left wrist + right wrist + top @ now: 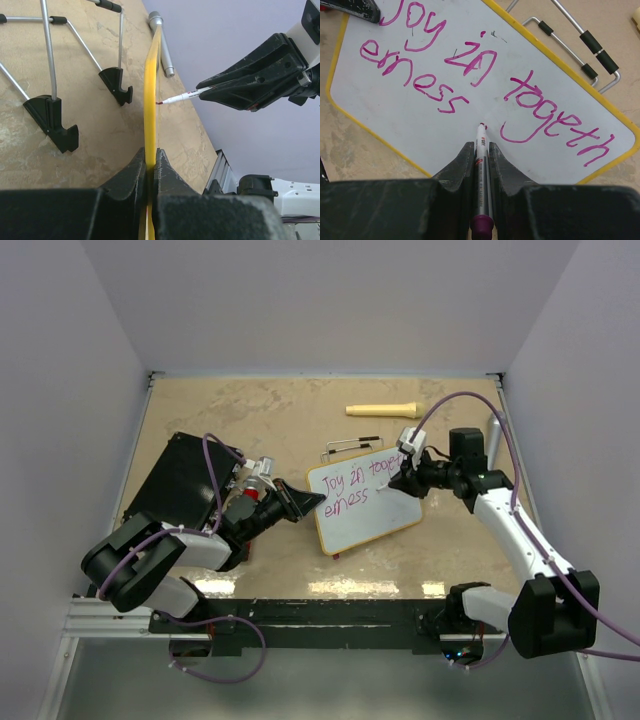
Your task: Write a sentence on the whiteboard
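Pink handwriting on the whiteboard (395,120)
The sentence (470,67) runs in two lines of magenta script. The upper line reads "Joy in togeth" and the lower "erness", one word broken across the lines. The right wrist view shows it most plainly; from above the same words are legible but small. The marker (481,170) carries tiny red print on its barrel, too small to read.

White walls (330,300) enclose the mottled tan tabletop (250,420) on 3 sides.
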Robot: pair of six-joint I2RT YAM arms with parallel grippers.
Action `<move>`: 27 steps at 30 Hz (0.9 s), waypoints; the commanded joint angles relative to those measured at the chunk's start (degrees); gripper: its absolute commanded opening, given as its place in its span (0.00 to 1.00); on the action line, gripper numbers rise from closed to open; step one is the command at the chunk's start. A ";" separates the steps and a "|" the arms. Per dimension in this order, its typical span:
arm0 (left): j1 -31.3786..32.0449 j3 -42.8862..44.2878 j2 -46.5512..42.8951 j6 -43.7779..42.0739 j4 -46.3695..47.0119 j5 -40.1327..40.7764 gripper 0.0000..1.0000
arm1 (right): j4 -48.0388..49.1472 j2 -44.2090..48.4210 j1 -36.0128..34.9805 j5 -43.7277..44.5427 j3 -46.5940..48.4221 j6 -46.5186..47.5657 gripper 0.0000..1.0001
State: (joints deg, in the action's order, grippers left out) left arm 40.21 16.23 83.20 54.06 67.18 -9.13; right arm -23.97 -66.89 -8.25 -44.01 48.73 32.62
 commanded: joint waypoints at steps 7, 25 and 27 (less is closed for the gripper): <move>0.22 0.03 -0.23 -0.19 7.70 0.60 0.00 | -3.63 -1.22 -0.71 -2.14 3.21 3.85 0.00; 0.22 -0.06 0.21 -0.27 8.23 0.42 0.00 | 0.06 -0.34 -0.71 4.02 3.91 0.69 0.00; 0.22 -0.06 0.30 -0.27 8.23 0.51 0.00 | 0.41 -0.87 -0.71 3.32 4.35 0.51 0.00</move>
State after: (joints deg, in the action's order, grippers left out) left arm 40.21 16.01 83.53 54.50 67.96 -8.62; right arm -27.38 -68.18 -8.73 -41.43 49.93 34.48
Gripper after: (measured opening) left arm 0.066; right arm 0.142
